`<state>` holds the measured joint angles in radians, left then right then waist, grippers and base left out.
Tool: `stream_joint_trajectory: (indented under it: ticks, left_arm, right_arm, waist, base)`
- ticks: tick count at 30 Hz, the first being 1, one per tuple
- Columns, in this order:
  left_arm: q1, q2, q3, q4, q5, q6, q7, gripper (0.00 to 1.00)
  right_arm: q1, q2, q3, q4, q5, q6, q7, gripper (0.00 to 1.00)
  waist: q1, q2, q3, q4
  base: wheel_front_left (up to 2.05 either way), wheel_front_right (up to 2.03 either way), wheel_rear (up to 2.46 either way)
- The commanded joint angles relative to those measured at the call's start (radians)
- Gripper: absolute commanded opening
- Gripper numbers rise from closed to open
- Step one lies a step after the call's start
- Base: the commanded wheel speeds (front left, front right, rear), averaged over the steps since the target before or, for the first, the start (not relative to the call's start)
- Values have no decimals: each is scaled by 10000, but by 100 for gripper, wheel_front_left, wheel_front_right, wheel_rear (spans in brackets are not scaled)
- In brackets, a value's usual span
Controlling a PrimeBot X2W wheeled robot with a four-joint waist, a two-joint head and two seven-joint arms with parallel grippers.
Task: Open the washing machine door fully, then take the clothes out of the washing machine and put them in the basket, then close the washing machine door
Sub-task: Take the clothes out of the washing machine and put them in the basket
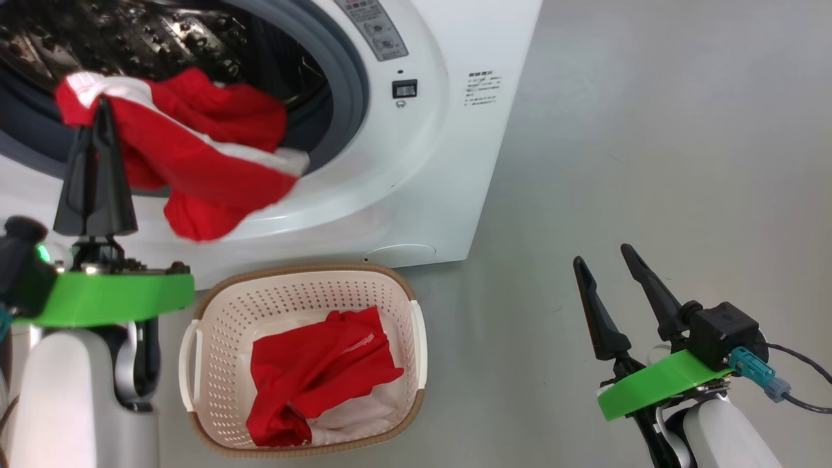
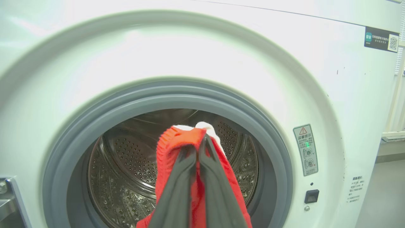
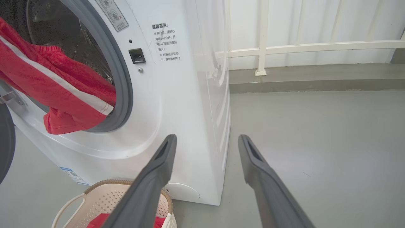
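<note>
Grey floor (image 3: 316,142) seen, faintly marked; white railing (image 3: 303,48) fixed along raised grey kerb (image 3: 316,79).

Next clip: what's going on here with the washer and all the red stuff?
The robot is unloading the washing machine. Its left gripper is shut on a red garment with white trim, which hangs out of the drum over the grey rubber ring. The basket sits on the floor just in front of the machine and holds another red piece and some white cloth. The right gripper is open and holds nothing, off to the right above the floor.
</note>
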<state>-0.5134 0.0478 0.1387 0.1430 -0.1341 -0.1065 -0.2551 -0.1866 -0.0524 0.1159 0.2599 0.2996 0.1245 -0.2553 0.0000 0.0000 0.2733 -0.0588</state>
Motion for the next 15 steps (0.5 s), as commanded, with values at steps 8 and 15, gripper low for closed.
stream_joint_trajectory:
  ticks: [8, 15]
  left_arm:
    - [1028, 78, 305, -1638, -79, -38, -66, 0]
    - [1693, 43, 21, -1155, 32, -41, -66, 0]
  right_arm:
    - [136, 22, 186, -286, -118, 62, -65, 100]
    - [21, 22, 250, -298, -110, 62, -65, 100]
  waist:
    - [0, 0, 122, 135]
    - [0, 0, 290, 135]
  base:
    - [0, 0, 0]
    - [0, 0, 0]
